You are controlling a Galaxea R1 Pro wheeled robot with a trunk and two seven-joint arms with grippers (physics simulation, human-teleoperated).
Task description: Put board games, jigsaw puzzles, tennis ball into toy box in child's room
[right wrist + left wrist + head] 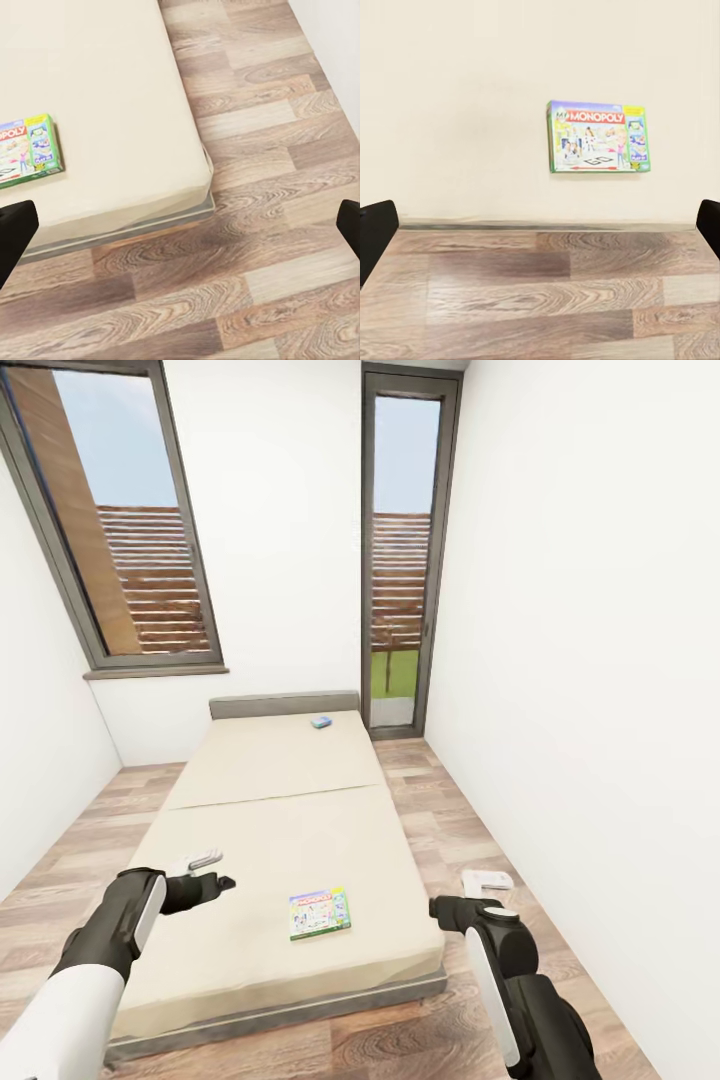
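A: Where are the games?

B: 2 on the low beige-mattress bed point(270, 830). The green-edged Monopoly board game box point(320, 913) lies flat near the foot; the small blue flat box point(321, 722) is up by the grey headboard point(284, 705).

A: Grippers?

B: Left gripper point(205, 863) over the mattress, right gripper point(487, 880) over the wood plank floor point(430, 800) beside the bed. Both w/ fingers spread, empty.

A: Progress?

B: Neither bed game picked up yet, so I'd say early. Monopoly looks closest.
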